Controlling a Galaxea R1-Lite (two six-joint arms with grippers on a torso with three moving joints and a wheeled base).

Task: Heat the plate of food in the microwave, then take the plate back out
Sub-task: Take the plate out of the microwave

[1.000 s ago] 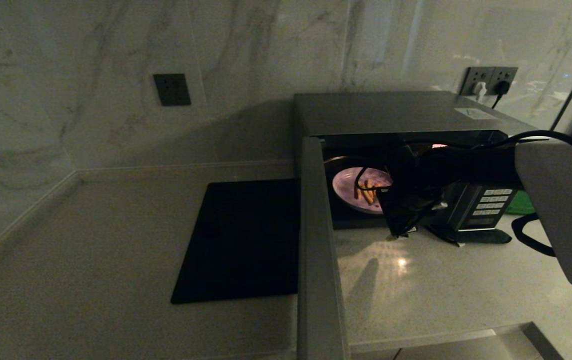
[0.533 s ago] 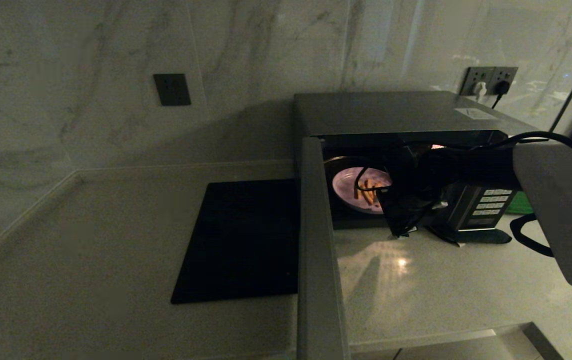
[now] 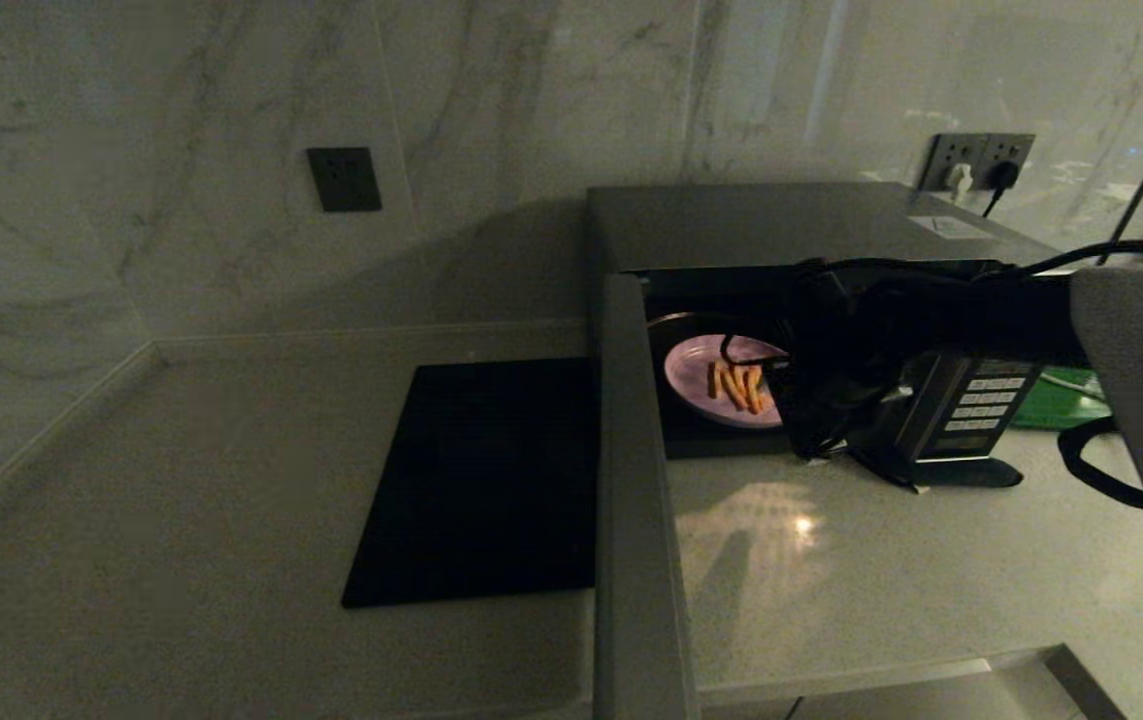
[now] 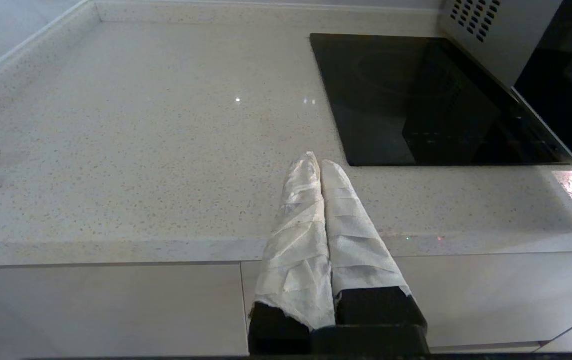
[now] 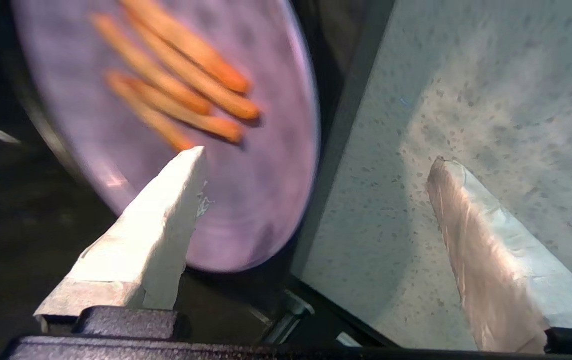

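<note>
The microwave (image 3: pixel 781 225) stands at the back right with its door (image 3: pixel 631 500) swung wide open toward me. Inside rests the lavender plate of food (image 3: pixel 701 362), several orange sticks (image 3: pixel 736 385) on it. My right gripper (image 3: pixel 803 405) hovers at the oven's mouth, right of the plate. In the right wrist view it (image 5: pixel 316 160) is open and holds nothing: one taped finger (image 5: pixel 165 210) lies over the plate (image 5: pixel 245 190), the other (image 5: pixel 471 235) over the counter. My left gripper (image 4: pixel 316 161) is parked shut above the counter's front edge.
A flat black glass square (image 3: pixel 481 480) lies on the counter left of the open door. The button panel (image 3: pixel 981 400) shows behind my right arm, and a green board (image 3: pixel 1066 400) lies right of it. Pale counter (image 3: pixel 881 570) spreads in front of the oven.
My right arm has drawn back to the right and risen a little, uncovering more of the plate. The plate has stayed in place in the oven.
</note>
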